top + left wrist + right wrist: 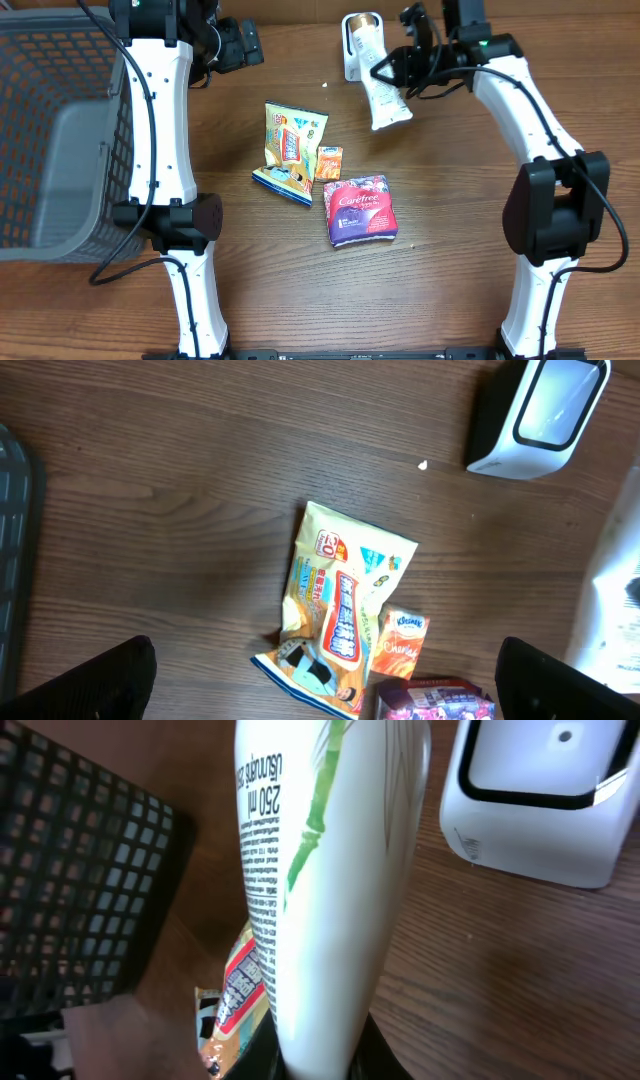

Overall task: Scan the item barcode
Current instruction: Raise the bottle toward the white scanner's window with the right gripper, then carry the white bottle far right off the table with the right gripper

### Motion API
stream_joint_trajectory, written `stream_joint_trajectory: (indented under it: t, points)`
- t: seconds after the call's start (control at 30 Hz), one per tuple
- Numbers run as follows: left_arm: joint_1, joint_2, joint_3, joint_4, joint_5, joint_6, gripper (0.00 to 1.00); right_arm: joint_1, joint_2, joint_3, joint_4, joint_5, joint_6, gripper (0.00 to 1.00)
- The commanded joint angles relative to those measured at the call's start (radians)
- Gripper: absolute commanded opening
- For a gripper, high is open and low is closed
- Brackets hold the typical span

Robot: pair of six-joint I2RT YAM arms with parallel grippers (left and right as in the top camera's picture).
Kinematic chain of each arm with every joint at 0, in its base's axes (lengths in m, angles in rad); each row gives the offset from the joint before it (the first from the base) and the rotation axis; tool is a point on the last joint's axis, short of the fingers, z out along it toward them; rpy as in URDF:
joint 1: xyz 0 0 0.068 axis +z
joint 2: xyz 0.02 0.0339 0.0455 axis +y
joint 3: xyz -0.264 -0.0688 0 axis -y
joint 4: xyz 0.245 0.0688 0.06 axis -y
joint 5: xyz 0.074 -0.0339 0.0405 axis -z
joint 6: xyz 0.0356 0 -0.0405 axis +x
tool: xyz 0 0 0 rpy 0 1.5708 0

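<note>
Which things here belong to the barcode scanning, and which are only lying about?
Job: white plastic tube with green stem print, right gripper holding it, white box scanner.
Lying about: yellow snack bag, small orange packet, purple pad pack, grey mesh basket.

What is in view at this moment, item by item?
tube: one, white with a green stripe, held by the right gripper at the far side
scanner: one, white with a dark window, far centre
snack bag: one, yellow, table centre
small packet: one, orange, right of the snack bag
Carefree pack: one, purple, nearer than the packet
basket: one, grey mesh, left edge
table: one, brown wood
left arm: one, white and black, left; jaws open, empty
right arm: one, white and black, right; jaws shut on the tube
</note>
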Motion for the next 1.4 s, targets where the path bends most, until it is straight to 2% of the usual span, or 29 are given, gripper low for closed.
stream_joint_trajectory:
  t: [0.0,0.07,0.17,0.23,0.33,0.37,0.4,0.53,0.67,0.83,0.93,1.37]
  points:
    - [-0.002,-0.009,0.006,-0.002,-0.003,0.001,1.00,-0.013,-0.011,0.047,0.013,-0.082,0.017,0.04]
    - [-0.002,-0.009,0.006,-0.002,-0.003,0.001,1.00,-0.009,-0.011,0.047,0.016,-0.040,0.017,0.04]
    - [-0.002,-0.009,0.006,-0.002,-0.003,0.000,1.00,0.012,-0.011,0.047,0.013,0.150,0.019,0.04]
    - [-0.002,-0.009,0.006,-0.002,-0.003,0.000,0.99,0.033,-0.011,0.051,0.012,0.336,0.032,0.04]
    - [-0.002,-0.009,0.006,-0.002,-0.003,0.000,0.99,0.079,-0.011,0.069,0.003,0.713,0.032,0.04]
    - [-0.002,-0.010,0.006,-0.002,-0.003,0.000,1.00,0.107,-0.011,0.073,0.021,0.918,0.030,0.04]
    - [-0.002,-0.009,0.006,-0.002,-0.003,0.000,1.00,0.127,-0.011,0.073,0.044,1.038,0.015,0.04]
    - [-0.002,-0.009,0.006,-0.002,-0.003,0.000,0.99,0.206,0.003,0.073,0.198,1.303,-0.179,0.04]
    - [-0.002,-0.009,0.006,-0.002,-0.003,0.000,1.00,0.255,0.056,0.073,0.324,1.371,-0.315,0.04]
    - [-0.002,-0.009,0.006,-0.002,-0.003,0.001,0.99,0.267,0.145,0.072,0.371,1.476,-0.423,0.04]
    - [-0.002,-0.009,0.006,-0.002,-0.003,0.000,1.00,0.284,0.198,0.072,0.400,1.587,-0.549,0.04]
    - [-0.002,-0.009,0.006,-0.002,-0.003,0.000,0.99,0.349,0.206,0.072,0.510,1.597,-0.624,0.04]
